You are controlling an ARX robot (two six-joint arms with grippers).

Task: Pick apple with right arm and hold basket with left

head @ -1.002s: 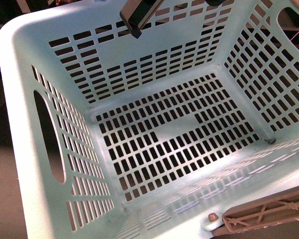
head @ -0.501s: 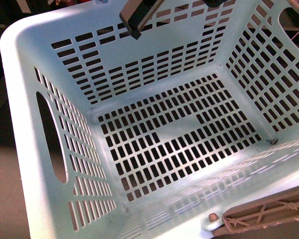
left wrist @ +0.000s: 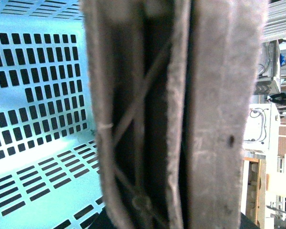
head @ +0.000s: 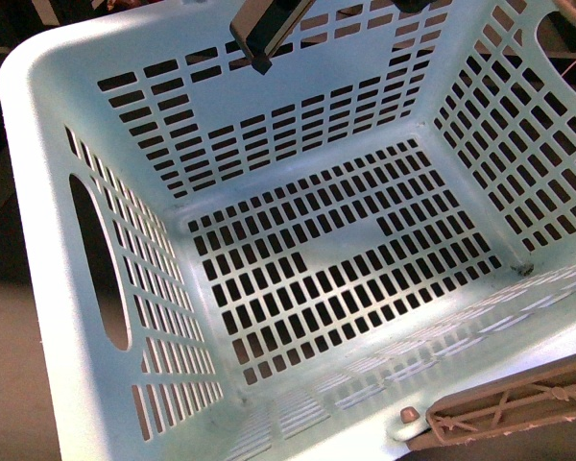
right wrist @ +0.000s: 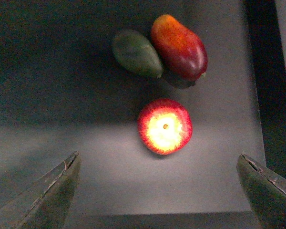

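The round red apple with a yellow centre (right wrist: 165, 126) shows only in the right wrist view. It lies on the dark grey counter (right wrist: 62, 124), ahead of the right gripper (right wrist: 158, 160), whose jaws are spread wide, with bare counter around it (a dull green lump (right wrist: 136, 53) and a red-orange oval fruit (right wrist: 179, 46) touch each other beyond). The front view shows only the mint-turquoise slotted plastic basket (head: 38, 192), floor open. Its brown-grey ribbed handle (left wrist: 219, 114) fills the left wrist view. I cannot tell how the left gripper's jaws stand.

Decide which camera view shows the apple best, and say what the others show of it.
The right wrist view: the apple lies whole and unobstructed on a dark surface. The front view shows only the basket, and the left wrist view its handle and wall; neither shows the apple.
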